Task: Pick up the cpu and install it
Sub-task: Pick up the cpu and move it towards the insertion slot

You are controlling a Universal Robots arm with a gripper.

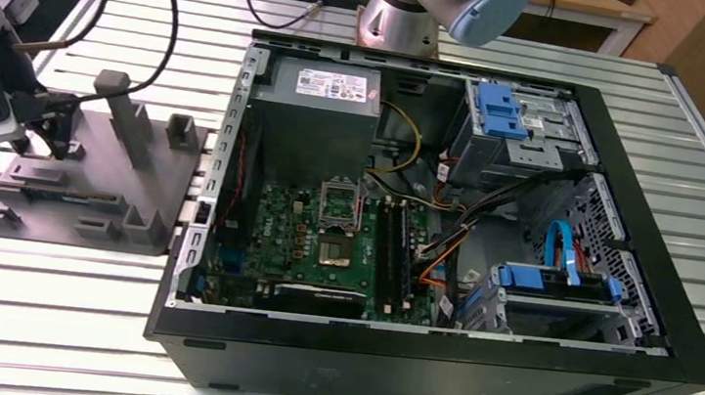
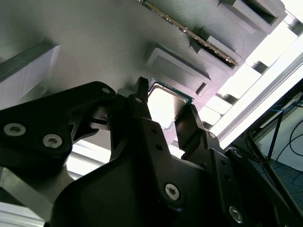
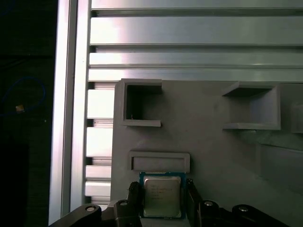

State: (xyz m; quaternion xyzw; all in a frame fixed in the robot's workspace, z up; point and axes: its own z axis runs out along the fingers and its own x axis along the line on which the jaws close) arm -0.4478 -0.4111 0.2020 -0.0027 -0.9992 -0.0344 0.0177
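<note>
cpu (image 3: 162,196) lies flat, metal lid up, on the grey fixture plate (image 3: 208,142), which sits outside the pc case (image 1: 440,364) at the exterior view's left. my read: light, rigid and thin, with a slick lid and a fragile underside. best taken by two opposite side edges and kept level, with nothing pressing on the top.

gripper (image 3: 162,185) is down over the plate with the chip in its gap, as both wrist views show. it's clamped on the chip.

a raised rectangular rim (image 3: 159,161) is just beside the chip, with open pockets (image 3: 140,104) further along the plate. tall grey posts (image 1: 114,99) stand near the gripper (image 1: 43,143), so likely tight clearance there.

the socket (image 1: 340,211) on the motherboard (image 1: 307,252) is well apart from the chip, behind the case wall. yellow cables (image 1: 397,148) and the grey box with the white label (image 1: 320,106) crowd it. everything sits on a slatted aluminium table (image 1: 51,323).
</note>
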